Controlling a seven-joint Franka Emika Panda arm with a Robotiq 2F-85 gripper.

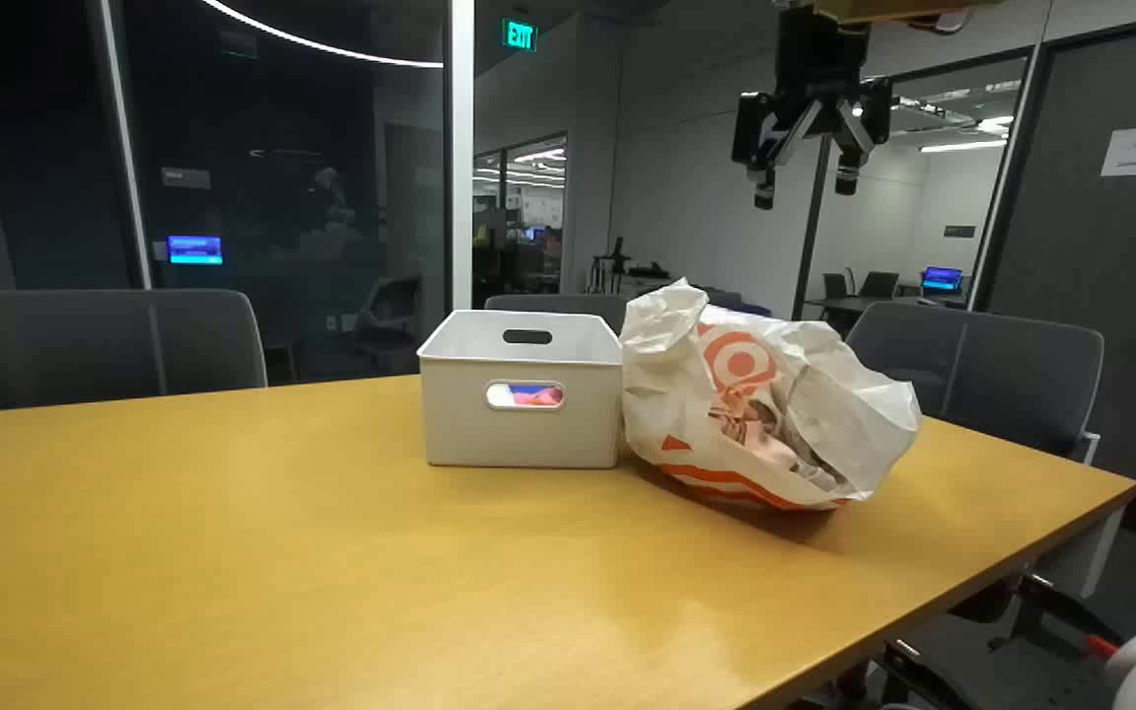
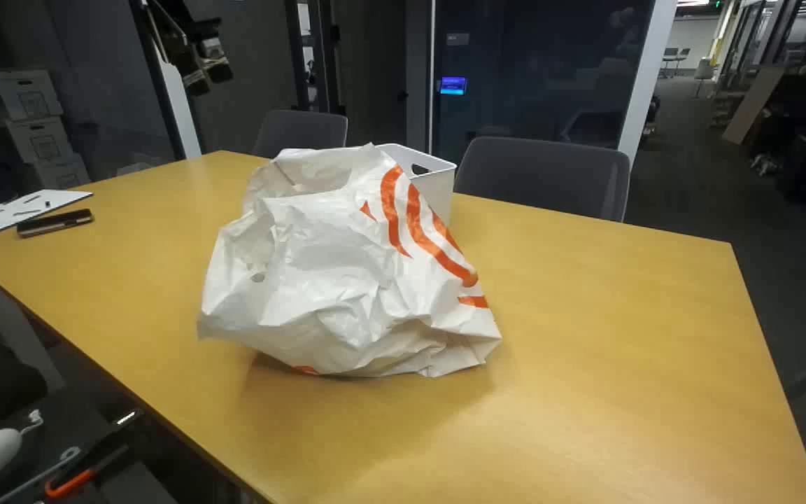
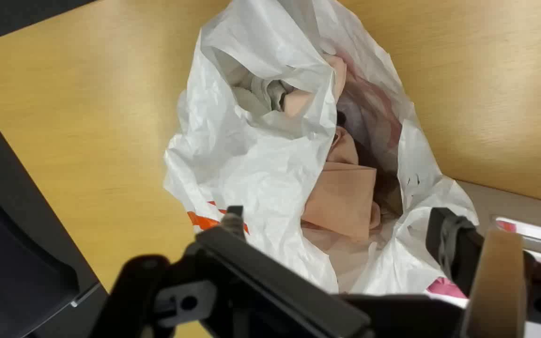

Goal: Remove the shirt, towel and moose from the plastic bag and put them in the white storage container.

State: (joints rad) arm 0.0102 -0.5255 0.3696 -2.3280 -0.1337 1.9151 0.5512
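The plastic bag (image 1: 672, 404) lies crinkled on the table in both exterior views (image 2: 333, 259). In the wrist view the bag (image 3: 270, 164) gapes open. Peach cloth (image 3: 343, 197) and grey cloth (image 3: 251, 98) show inside it. The moose cannot be made out. The white storage container (image 1: 519, 439) stands upright beside the bag. It is partly hidden behind the bag in an exterior view (image 2: 434, 192). Pink and blue stuff (image 1: 533, 395) shows through its handle hole. My gripper (image 1: 805, 191) hangs high above the bag, open and empty, fingers wide apart in the wrist view (image 3: 339, 225).
The wooden table (image 1: 233, 552) carries the bag and container near its end. A white sheet (image 2: 18, 210) and a dark flat object (image 2: 57, 222) lie at the table's edge. Chairs (image 1: 982, 375) stand around the table.
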